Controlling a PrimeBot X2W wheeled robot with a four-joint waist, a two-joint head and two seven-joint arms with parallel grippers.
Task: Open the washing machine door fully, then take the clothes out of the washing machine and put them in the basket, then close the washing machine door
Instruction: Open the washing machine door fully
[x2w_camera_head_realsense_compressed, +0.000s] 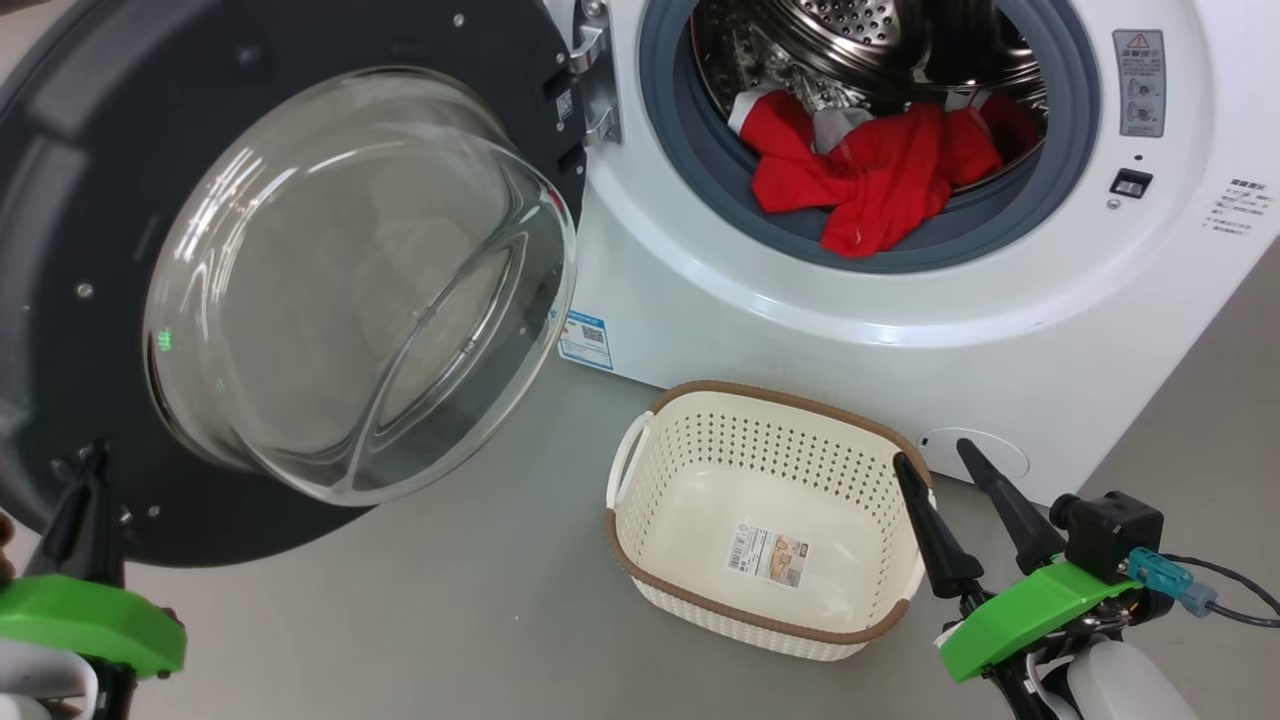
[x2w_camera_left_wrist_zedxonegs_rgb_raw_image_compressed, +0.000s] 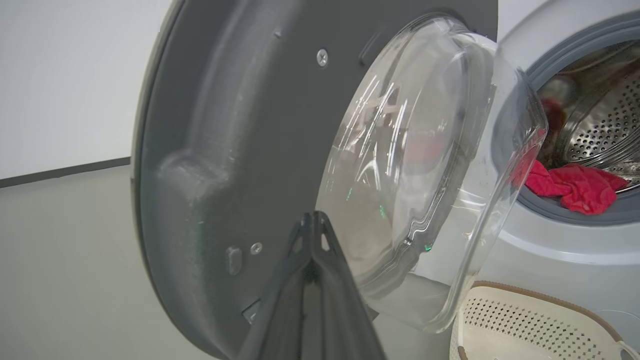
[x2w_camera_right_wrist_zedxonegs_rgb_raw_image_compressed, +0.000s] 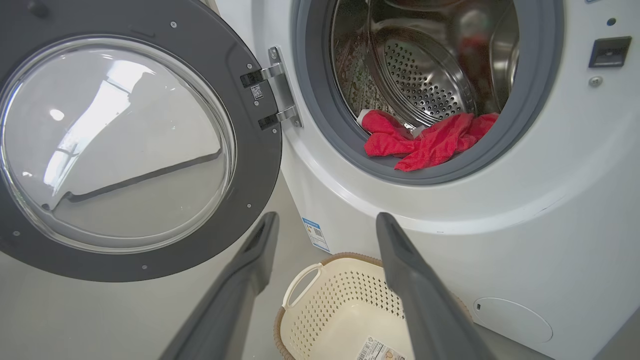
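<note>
Up ahead of spread right tool (x2w_camera_head_realsense_compressed: 931, 452), noted clothes (x2w_camera_head_realsense_compressed: 880, 170) slumped over grey ring (x2w_camera_head_realsense_compressed: 960, 235), likely soft, light, limp: pinch hanging front fold; left tool (x2w_camera_left_wrist_zedxonegs_rgb_raw_image_compressed: 312, 217) pressed together beside washing machine door (x2w_camera_left_wrist_zedxonegs_rgb_raw_image_compressed: 200, 150).

A smooth grey floor (x2w_camera_head_realsense_compressed: 450, 620) is seen across the head view. The washing machine (x2w_camera_head_realsense_compressed: 800, 330) is stood directly on it, towards 1 o'clock from the middle of that view. The basket (x2w_camera_head_realsense_compressed: 690, 460) is set upright on the floor at 5 o'clock, just in front of the machine's white base. In the left wrist view the floor is bounded at 9 o'clock by a dark skirting strip (x2w_camera_left_wrist_zedxonegs_rgb_raw_image_compressed: 65, 171) below a pale wall (x2w_camera_left_wrist_zedxonegs_rgb_raw_image_compressed: 75, 75).
</note>
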